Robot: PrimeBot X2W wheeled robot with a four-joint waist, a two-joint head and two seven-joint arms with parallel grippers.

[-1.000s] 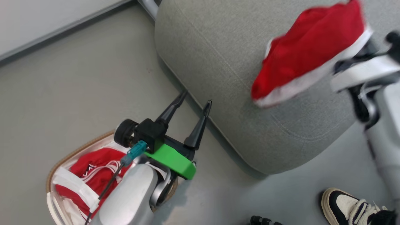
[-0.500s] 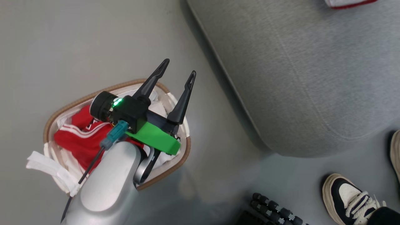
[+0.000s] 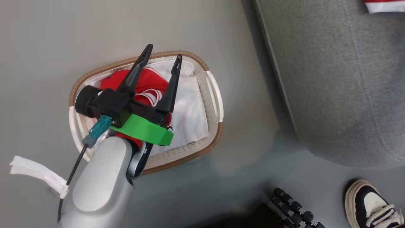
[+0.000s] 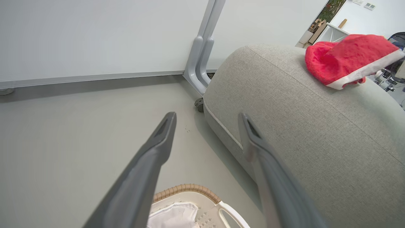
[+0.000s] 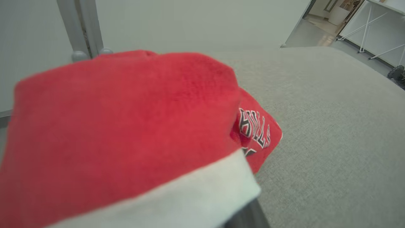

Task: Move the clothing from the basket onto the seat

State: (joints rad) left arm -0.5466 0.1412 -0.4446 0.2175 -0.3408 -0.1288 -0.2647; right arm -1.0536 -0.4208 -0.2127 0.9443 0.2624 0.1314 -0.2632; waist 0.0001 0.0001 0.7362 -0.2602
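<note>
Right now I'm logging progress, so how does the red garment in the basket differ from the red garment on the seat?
The basket garment lies bunched on the white liner inside the basket; the seat garment rests on top of the grey seat. The basket garment shows thin white lines; the seat garment shows a broad white band and printed lettering. Both are red with white trim and lie crumpled.

The red garment [image 5: 126, 126] carries arched lettering reading roughly "BULLS".
</note>
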